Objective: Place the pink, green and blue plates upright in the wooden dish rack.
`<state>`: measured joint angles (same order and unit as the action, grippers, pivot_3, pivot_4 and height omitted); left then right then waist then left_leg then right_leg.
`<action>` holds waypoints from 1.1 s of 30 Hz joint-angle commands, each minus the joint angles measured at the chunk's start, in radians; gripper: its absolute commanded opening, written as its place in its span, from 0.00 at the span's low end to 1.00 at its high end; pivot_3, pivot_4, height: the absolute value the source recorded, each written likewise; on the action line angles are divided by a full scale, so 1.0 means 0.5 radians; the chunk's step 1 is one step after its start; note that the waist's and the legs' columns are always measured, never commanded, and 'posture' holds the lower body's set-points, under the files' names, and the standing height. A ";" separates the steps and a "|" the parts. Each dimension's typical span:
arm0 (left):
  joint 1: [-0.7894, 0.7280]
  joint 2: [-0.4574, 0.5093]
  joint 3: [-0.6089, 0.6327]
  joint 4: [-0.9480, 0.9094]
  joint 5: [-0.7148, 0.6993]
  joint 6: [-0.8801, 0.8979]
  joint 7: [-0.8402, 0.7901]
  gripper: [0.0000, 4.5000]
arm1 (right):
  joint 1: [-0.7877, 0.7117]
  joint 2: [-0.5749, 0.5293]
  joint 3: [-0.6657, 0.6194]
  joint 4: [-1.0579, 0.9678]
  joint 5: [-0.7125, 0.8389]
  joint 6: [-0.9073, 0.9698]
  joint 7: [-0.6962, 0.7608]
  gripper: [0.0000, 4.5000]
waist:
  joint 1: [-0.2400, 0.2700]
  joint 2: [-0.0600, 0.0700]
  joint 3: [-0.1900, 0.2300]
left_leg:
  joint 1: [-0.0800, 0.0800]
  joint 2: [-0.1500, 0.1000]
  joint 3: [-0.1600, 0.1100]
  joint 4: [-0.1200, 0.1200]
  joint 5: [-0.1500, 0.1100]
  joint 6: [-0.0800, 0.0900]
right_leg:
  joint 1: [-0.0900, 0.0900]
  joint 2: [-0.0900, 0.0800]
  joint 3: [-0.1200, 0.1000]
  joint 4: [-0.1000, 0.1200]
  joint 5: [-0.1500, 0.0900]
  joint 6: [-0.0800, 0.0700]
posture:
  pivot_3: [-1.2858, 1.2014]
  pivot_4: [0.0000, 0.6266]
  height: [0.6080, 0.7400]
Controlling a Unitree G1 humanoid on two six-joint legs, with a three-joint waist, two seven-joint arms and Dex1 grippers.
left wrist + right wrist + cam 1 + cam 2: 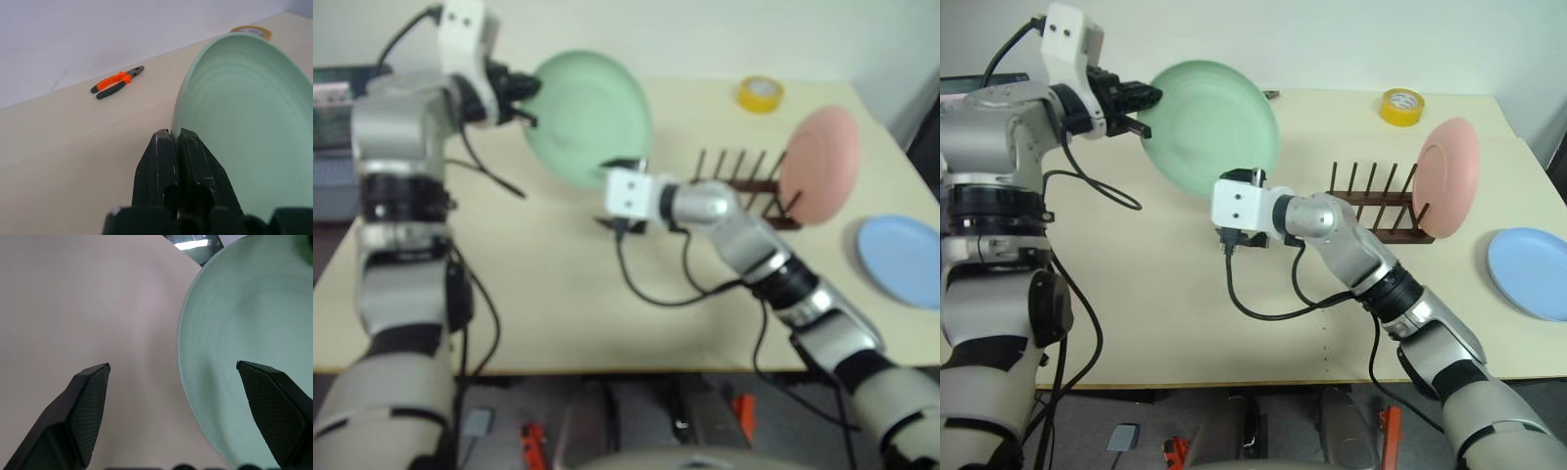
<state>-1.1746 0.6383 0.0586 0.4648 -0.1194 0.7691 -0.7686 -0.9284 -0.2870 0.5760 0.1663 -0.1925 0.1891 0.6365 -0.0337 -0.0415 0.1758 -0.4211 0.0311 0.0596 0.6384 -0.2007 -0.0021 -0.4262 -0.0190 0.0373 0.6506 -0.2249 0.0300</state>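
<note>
Three plates are on show, one of each colour, all plain, round and shallow. The green plate (1209, 127) is held up off the desk (1156, 294) at the far left, tilted nearly on edge with its hollow face towards the near right. The left claw (1148, 103) is clamped tight on its left rim; in the left wrist view its two black fingers (168, 161) are pressed together over the plate's edge. The right claw (188, 396) sits just below the green plate's lower rim, its fingers spread as wide as they go and gripping nothing; in the right wrist view the plate's edge lies between the two fingertips (90, 401), not touching either.

The pink plate (1449, 176) stands upright at the right end of the wooden dish rack (1376, 211), leaning a little. The rack is a single dark brown one, with rows of thin upright pegs on two base rails, and the pegs to the left of the pink plate hold nothing. The blue plate (1531, 272) lies flat on the desk, near and to the right of the rack, apart from it.

One yellow tape roll (1401, 106) lies at the far side of the desk, beyond the rack. One pair of pliers (117, 82) with orange and black handles lies on the desk in the left wrist view.
</note>
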 commanded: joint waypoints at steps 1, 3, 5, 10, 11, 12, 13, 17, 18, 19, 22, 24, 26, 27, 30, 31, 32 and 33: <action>0.022 0.046 -0.014 -0.201 -0.057 0.075 -0.050 0.01 | -0.058 0.040 -0.023 0.061 -0.111 -0.139 -0.044 0.99 | 0.000 0.000 0.000 | 0.000 0.000 0.000 0.000 0.000 0.000 | 0.000 0.000 0.000 0.000 0.000 0.000 | 0.52 0.24 1.00; 0.043 0.056 -0.019 -0.275 -0.079 0.129 -0.063 0.01 | -0.054 0.053 -0.032 0.106 -0.153 -0.179 -0.046 0.99 | -0.001 0.000 0.000 | 0.000 0.000 0.000 0.002 0.000 0.000 | 0.000 0.000 0.000 0.002 0.000 0.000 | 0.52 0.24 1.00; 0.059 0.064 -0.022 -0.325 -0.089 0.162 -0.069 0.00 | -0.053 0.066 -0.049 0.141 -0.185 -0.210 -0.048 0.95 | 0.000 0.000 0.000 | 0.000 0.000 -0.001 0.003 0.000 0.000 | 0.000 0.001 0.000 0.003 0.000 0.000 | 0.52 0.24 1.00; 0.076 0.083 -0.042 -0.314 -0.074 0.158 -0.039 0.00 | -0.058 0.091 -0.086 0.175 -0.220 -0.252 -0.035 0.63 | 0.000 0.000 0.000 | 0.001 0.000 -0.001 0.004 0.000 0.000 | 0.000 0.000 0.001 0.006 -0.001 0.000 | 0.52 0.24 1.00; 0.077 0.087 -0.047 -0.306 -0.070 0.150 -0.034 0.00 | -0.056 0.093 -0.090 0.173 -0.223 -0.255 -0.030 0.53 | 0.000 0.000 0.000 | 0.001 0.000 -0.001 0.005 0.000 0.000 | 0.000 0.000 0.001 0.009 -0.001 0.000 | 0.52 0.24 1.00; 0.077 0.089 -0.050 -0.301 -0.069 0.146 -0.030 0.00 | -0.055 0.094 -0.094 0.172 -0.225 -0.258 -0.026 0.46 | 0.000 0.000 0.000 | 0.002 0.000 -0.001 0.006 0.000 0.000 | 0.000 0.000 0.001 0.011 -0.002 0.000 | 0.52 0.24 1.00; 0.077 0.090 -0.052 -0.299 -0.069 0.144 -0.028 0.00 | -0.053 0.095 -0.097 0.170 -0.227 -0.261 -0.022 0.37 | 0.000 0.000 0.000 | 0.002 0.000 -0.001 0.008 0.000 0.000 | 0.000 0.000 0.001 0.013 -0.004 0.001 | 0.52 0.24 1.00; 0.069 0.095 -0.071 -0.276 -0.058 0.120 -0.004 0.00 | -0.043 0.095 -0.106 0.155 -0.230 -0.262 -0.003 0.05 | -0.001 0.000 0.000 | 0.006 0.000 -0.001 0.010 0.000 0.000 | 0.000 0.000 0.001 0.019 -0.006 0.004 | 0.52 0.24 1.00; 0.066 0.096 -0.079 -0.265 -0.048 0.108 0.004 0.00 | -0.042 0.094 -0.108 0.151 -0.230 -0.262 0.000 0.01 | 0.000 0.000 0.000 | 0.006 0.000 0.000 0.010 0.000 0.000 | 0.000 0.000 0.002 0.020 -0.007 0.004 | 0.52 0.24 1.00; 0.064 0.096 -0.084 -0.257 -0.041 0.100 0.010 0.00 | -0.041 0.094 -0.110 0.149 -0.231 -0.262 0.002 0.01 | 0.000 0.000 0.000 | 0.007 0.000 0.000 0.011 0.000 0.000 | 0.000 0.000 0.002 0.021 -0.007 0.004 | 0.52 0.24 1.00; 0.058 0.089 -0.084 -0.240 -0.041 0.093 0.017 0.00 | -0.039 0.095 -0.117 0.143 -0.232 -0.262 0.006 0.01 | 0.000 0.000 0.000 | 0.007 0.000 0.000 0.011 0.000 -0.001 | 0.000 0.001 0.002 0.022 -0.007 0.004 | 0.52 0.24 1.00; 0.056 0.089 -0.086 -0.236 -0.043 0.090 0.020 0.00 | -0.036 0.097 -0.119 0.140 -0.232 -0.261 0.010 0.01 | 0.000 0.000 0.000 | 0.007 0.000 0.000 0.011 0.000 -0.001 | 0.000 0.001 0.002 0.022 -0.007 0.003 | 0.52 0.24 1.00; 0.056 0.089 -0.089 -0.241 -0.049 0.096 0.015 0.00 | -0.030 0.097 -0.122 0.130 -0.233 -0.261 0.011 0.01 | 0.000 0.000 0.000 | 0.007 0.000 0.000 0.011 0.000 -0.001 | 0.000 0.000 0.002 0.022 -0.007 0.002 | 0.52 0.24 1.00; 0.056 0.094 -0.100 -0.243 -0.046 0.094 0.005 0.00 | -0.029 0.098 -0.125 0.129 -0.231 -0.262 0.009 0.01 | 0.000 0.000 0.000 | 0.007 0.000 0.000 0.010 0.000 -0.001 | 0.000 0.000 0.002 0.021 -0.007 0.002 | 0.52 0.24 1.00; 0.050 0.099 -0.103 -0.241 -0.047 0.093 0.001 0.00 | -0.029 0.100 -0.136 0.125 -0.226 -0.263 0.003 0.01 | 0.000 0.000 0.000 | 0.007 0.000 0.000 0.010 0.000 -0.001 | 0.000 0.000 0.002 0.022 -0.007 0.002 | 0.52 0.24 1.00; 0.046 0.101 -0.098 -0.234 -0.050 0.092 0.002 0.05 | -0.032 0.097 -0.140 0.128 -0.226 -0.267 -0.001 0.00 | 0.000 0.000 0.000 | 0.007 0.000 0.000 0.010 0.000 -0.001 | 0.000 0.001 0.002 0.022 -0.007 0.002 | 0.52 0.24 1.00; 0.044 0.106 -0.096 -0.226 -0.050 0.086 -0.002 0.11 | -0.036 0.096 -0.145 0.134 -0.226 -0.270 -0.005 0.00 | 0.000 0.000 0.000 | 0.007 0.000 0.000 0.010 0.000 -0.001 | 0.000 0.000 0.002 0.022 -0.008 0.002 | 0.52 0.24 1.00; 0.045 0.111 -0.096 -0.224 -0.050 0.083 -0.007 0.17 | -0.036 0.095 -0.149 0.136 -0.227 -0.273 -0.008 0.00 | 0.000 0.000 0.000 | 0.007 0.000 0.000 0.010 0.000 -0.001 | 0.000 0.000 0.002 0.022 -0.008 0.002 | 0.52 0.24 1.00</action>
<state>-1.1199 0.6786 0.0059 0.3678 -0.1356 0.8368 -0.7565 -0.9268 -0.2397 0.5524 0.2651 -0.3021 0.0560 0.6495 -0.0338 -0.0414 0.1759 -0.4178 0.0311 0.0594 0.6436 -0.2006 -0.0023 -0.4261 -0.0188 0.0381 0.6616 -0.2287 0.0310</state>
